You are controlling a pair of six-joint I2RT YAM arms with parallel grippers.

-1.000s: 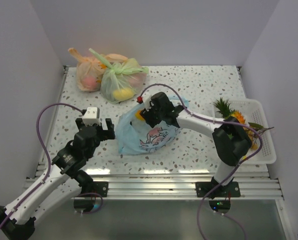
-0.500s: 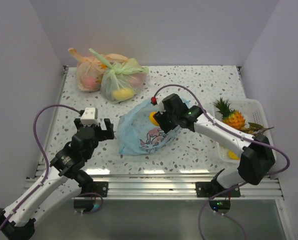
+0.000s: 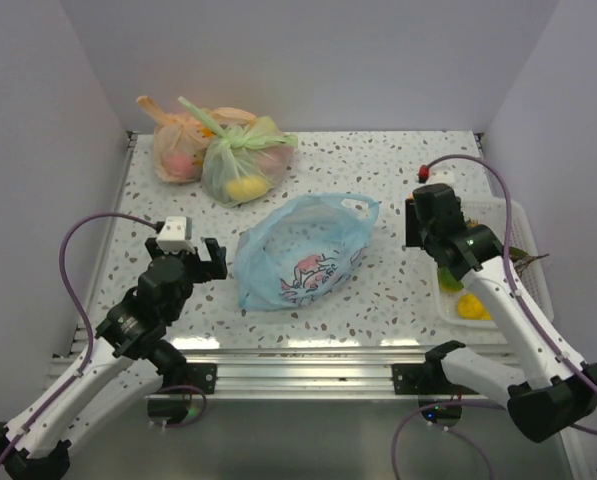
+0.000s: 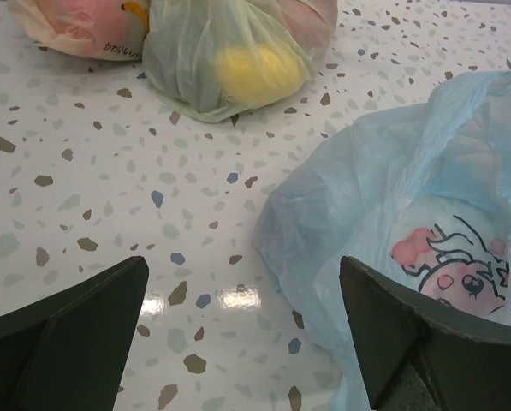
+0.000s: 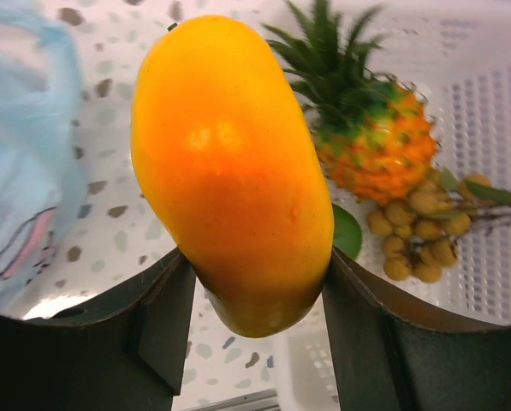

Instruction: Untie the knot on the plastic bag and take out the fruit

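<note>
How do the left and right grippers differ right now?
Left gripper is open and empty; right gripper is shut on a yellow-orange mango. Left gripper sits by the light blue bag; right gripper is by the white basket holding a pineapple. Both hang over the speckled table.

The speckled white counter (image 3: 398, 160) carries a light blue bag (image 3: 298, 250) near its middle. A green bag (image 3: 243, 160) and an orange bag (image 3: 178, 150) touch each other at the far left. A white basket (image 5: 486, 128) sits along the right edge.
</note>
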